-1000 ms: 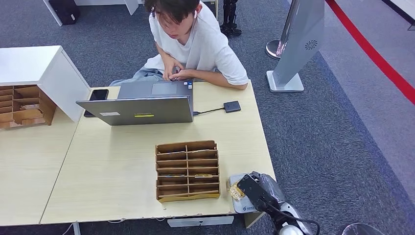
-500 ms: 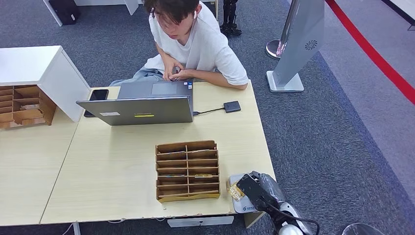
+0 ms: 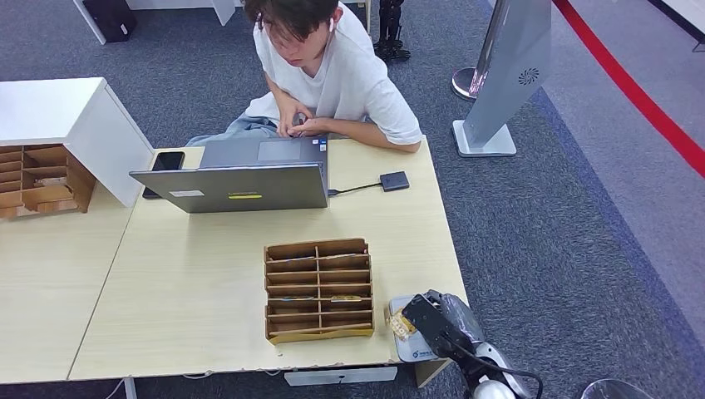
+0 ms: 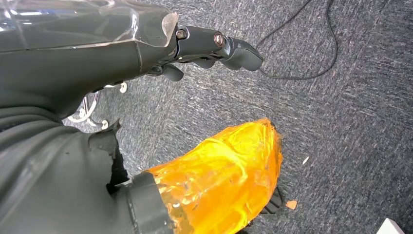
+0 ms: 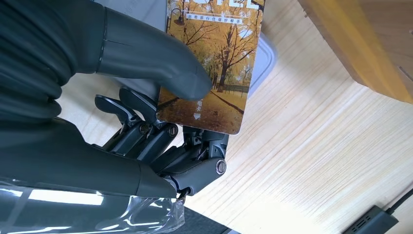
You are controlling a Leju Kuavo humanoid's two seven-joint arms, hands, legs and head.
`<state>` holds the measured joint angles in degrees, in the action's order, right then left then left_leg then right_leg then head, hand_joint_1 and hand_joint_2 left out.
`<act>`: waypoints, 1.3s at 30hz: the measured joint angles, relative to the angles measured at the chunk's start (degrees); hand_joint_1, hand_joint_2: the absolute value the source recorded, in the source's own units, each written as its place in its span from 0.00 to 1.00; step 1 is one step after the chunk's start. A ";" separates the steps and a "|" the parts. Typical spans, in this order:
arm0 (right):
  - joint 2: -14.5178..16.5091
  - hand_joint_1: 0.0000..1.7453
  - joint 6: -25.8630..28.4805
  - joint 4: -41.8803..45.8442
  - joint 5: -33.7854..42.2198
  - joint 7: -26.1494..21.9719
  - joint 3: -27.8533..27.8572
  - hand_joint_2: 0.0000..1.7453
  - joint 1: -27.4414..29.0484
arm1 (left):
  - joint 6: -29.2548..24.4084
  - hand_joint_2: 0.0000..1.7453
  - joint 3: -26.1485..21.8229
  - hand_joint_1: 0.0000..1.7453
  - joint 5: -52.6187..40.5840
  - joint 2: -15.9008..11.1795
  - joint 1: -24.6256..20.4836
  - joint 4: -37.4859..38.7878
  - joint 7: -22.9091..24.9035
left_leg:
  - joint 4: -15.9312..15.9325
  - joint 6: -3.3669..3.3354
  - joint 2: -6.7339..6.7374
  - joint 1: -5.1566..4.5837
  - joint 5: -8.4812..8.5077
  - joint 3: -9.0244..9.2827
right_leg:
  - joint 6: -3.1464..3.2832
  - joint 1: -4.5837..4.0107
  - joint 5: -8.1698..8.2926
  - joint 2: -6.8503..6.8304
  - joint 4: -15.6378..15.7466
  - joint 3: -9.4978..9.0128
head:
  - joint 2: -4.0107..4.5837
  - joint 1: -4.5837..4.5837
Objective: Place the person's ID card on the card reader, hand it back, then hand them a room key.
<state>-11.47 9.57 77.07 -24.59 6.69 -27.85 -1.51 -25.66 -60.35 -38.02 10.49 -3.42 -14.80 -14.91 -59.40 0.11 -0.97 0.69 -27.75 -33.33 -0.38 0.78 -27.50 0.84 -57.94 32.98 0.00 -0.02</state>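
Note:
My right hand (image 3: 436,322) hovers at the table's front right corner and pinches a card (image 3: 401,324) printed with autumn trees. In the right wrist view the thumb (image 5: 160,63) presses the card (image 5: 214,63) against the fingers (image 5: 160,141). Just beneath the card lies a flat grey-white card reader (image 3: 409,347), whose rounded edge (image 5: 267,58) shows behind the card; I cannot tell whether they touch. The person (image 3: 332,75) sits at the far side with both hands at the laptop (image 3: 241,179). My left hand (image 4: 214,44) hangs over the carpet and holds nothing.
A wooden slotted organizer (image 3: 318,289) with cards in it stands just left of my right hand. A small black box (image 3: 394,180) on a cable lies beside the laptop, a phone (image 3: 166,162) at its other side. A white cabinet (image 3: 75,125) and a second organizer (image 3: 41,179) stand far left.

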 joint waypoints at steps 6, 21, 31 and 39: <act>0.01 1.00 -0.02 -0.01 -0.03 0.00 0.00 1.00 -0.09 | 0.00 0.00 0.00 0.00 -0.02 0.00 0.00 0.00 0.00 | 0.00 0.00 0.00 0.00 0.00 0.00 | 0.00 0.00 0.00 0.00 0.00 0.00 | 0.00 0.02; 0.02 1.00 -0.09 -0.01 -0.10 0.00 0.03 1.00 -0.18 | 0.00 0.00 0.00 0.00 -0.01 0.00 -0.02 0.00 0.01 | 0.00 0.00 0.00 0.00 0.00 0.00 | 0.00 0.00 0.00 0.00 0.00 0.00 | 0.00 0.00; 0.04 1.00 -0.11 -0.03 -0.26 0.00 0.07 1.00 -0.23 | 0.00 0.00 0.00 0.00 -0.01 0.00 -0.03 0.00 0.04 | 0.00 0.00 0.00 0.00 0.00 0.00 | 0.00 0.00 0.00 0.00 0.00 0.00 | 0.00 0.00; 0.35 1.00 -0.11 -0.07 -0.42 0.00 0.36 1.00 -0.25 | 0.00 0.00 0.00 0.00 -0.01 0.00 -0.03 0.00 0.17 | 0.00 0.00 0.00 0.00 0.00 0.00 | 0.00 0.00 0.00 0.00 0.00 0.00 | 0.00 0.00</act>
<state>-11.12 9.46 77.00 -25.00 6.69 -27.48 -1.76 -25.66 -60.35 -38.03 10.49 -3.45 -14.80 -14.73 -59.40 0.11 -0.97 0.69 -27.75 -33.33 -0.38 0.78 -27.50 0.84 -57.94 32.98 0.00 -0.02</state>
